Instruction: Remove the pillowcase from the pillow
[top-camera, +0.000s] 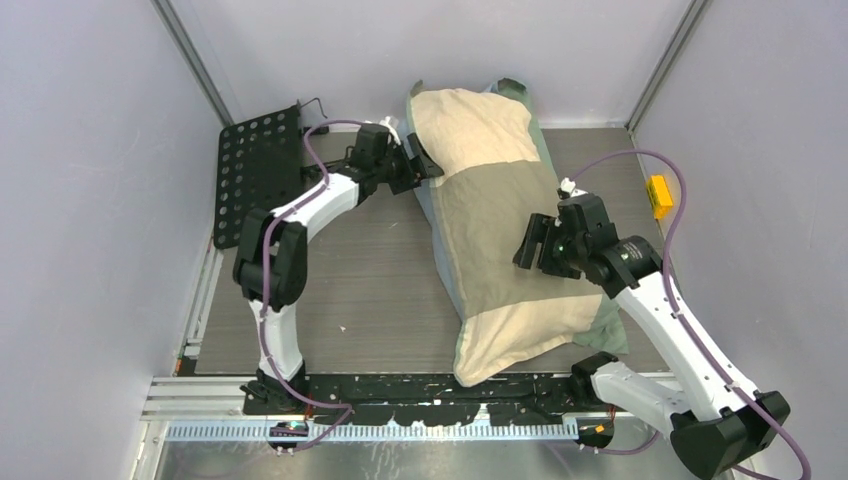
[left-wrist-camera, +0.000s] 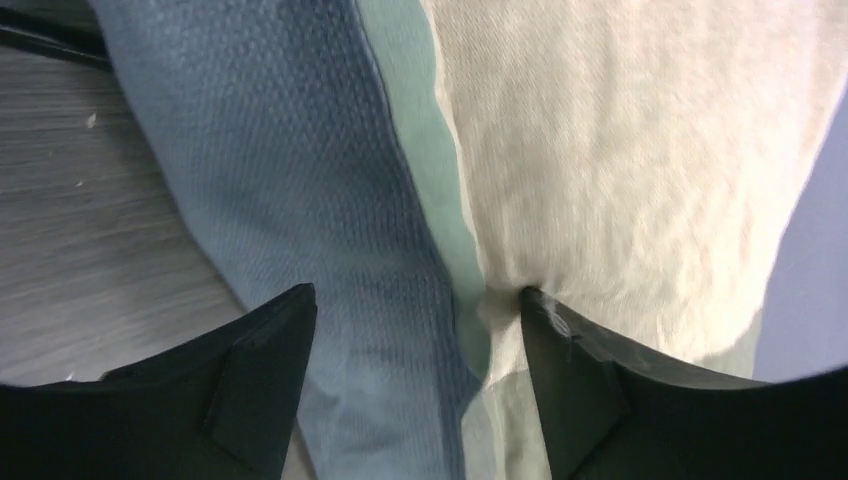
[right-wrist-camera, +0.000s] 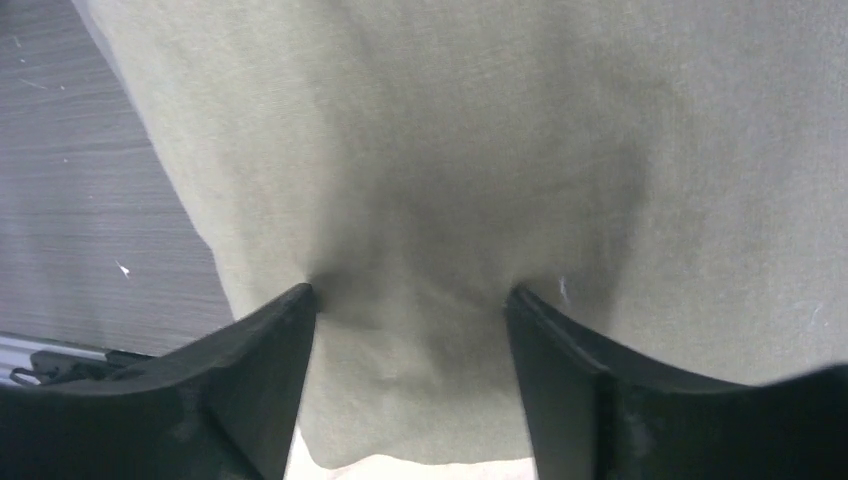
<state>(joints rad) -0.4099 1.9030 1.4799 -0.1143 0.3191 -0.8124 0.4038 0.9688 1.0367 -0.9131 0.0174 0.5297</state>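
Two pairs of jaws stand wide apart, each pressed tip-first into the pillowcase (top-camera: 495, 215). On the left gripper (left-wrist-camera: 415, 292), one finger (left-wrist-camera: 250, 380) sits over the pale blue-grey side of the cloth and the other dents the cream panel. The dull green seam strip runs between them, and nothing is clamped. On the right gripper (right-wrist-camera: 408, 292), both tips dig into the olive-tan block. The fabric there puckers into a shallow, shaded fold between them, but the jaws are not closed on it.

Seen from above, the left gripper meets the cover's left edge towards its far end, about where the cream panel gives way to olive-tan. The right gripper comes down on the right part of the olive-tan block, roughly midway along the cover.

The pillowcase lies slantwise on the grey wood-grain table (top-camera: 350, 300). Its far end is close to the back wall, and its near cream end laps over the black rail (top-camera: 400, 385) by the arm bases. It is plump along its whole length; the pillow is inside it, hidden by the cloth.

At the table's far left lies a black perforated plate (top-camera: 255, 170). A small yellow block (top-camera: 658, 195) sits near the right wall, well apart from the cover.
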